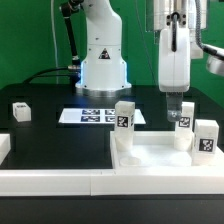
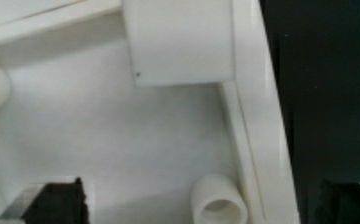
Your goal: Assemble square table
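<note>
Robotics laboratory: a robot base is standing behind the marker board, green curtain hanging farther behind.

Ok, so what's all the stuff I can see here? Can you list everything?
table top: one, white, front, toward the exterior view's right
standing legs: three, white, tagged, upright on the table top
loose leg: one, white, tagged, exterior view's left
marker board: one, white with black tags, flat before the robot base
border rails: at least two, white, front and side edges
robot base: one, white, back
gripper: one, open, above the table top
</note>
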You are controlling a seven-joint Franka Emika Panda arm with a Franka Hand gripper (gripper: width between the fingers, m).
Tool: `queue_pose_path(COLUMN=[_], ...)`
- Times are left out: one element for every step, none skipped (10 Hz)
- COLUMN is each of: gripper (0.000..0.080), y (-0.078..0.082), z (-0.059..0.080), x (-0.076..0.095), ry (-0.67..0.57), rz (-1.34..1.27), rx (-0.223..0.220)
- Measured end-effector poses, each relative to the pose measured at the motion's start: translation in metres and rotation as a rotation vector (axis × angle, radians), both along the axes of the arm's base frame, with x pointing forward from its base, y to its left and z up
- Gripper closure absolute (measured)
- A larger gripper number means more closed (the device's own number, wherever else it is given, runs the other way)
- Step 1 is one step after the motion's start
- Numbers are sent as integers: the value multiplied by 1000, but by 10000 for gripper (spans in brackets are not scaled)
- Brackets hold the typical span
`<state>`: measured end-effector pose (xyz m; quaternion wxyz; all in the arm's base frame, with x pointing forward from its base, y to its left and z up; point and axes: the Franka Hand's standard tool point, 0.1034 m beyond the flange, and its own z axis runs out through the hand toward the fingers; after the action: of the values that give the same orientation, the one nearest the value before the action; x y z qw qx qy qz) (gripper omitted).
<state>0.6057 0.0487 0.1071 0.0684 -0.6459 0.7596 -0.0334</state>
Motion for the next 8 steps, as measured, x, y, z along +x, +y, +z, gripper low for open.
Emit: queue_pose_path(gripper=[151, 151, 151, 151, 151, 151, 151, 151], y=[-16, -32, -43, -46, -39, -39, -40, -40], z=[14, 28, 33, 32, 28, 28, 28, 28], x=[-10, -17, -24, -23, -24, -24, -25, -25], ry=[-17, -34, -38, -36, -30, -34, -36, -40], rz=[29, 93, 121, 111, 122, 205, 269, 371], rx=[8, 9, 6, 3, 1, -13, -25, -42])
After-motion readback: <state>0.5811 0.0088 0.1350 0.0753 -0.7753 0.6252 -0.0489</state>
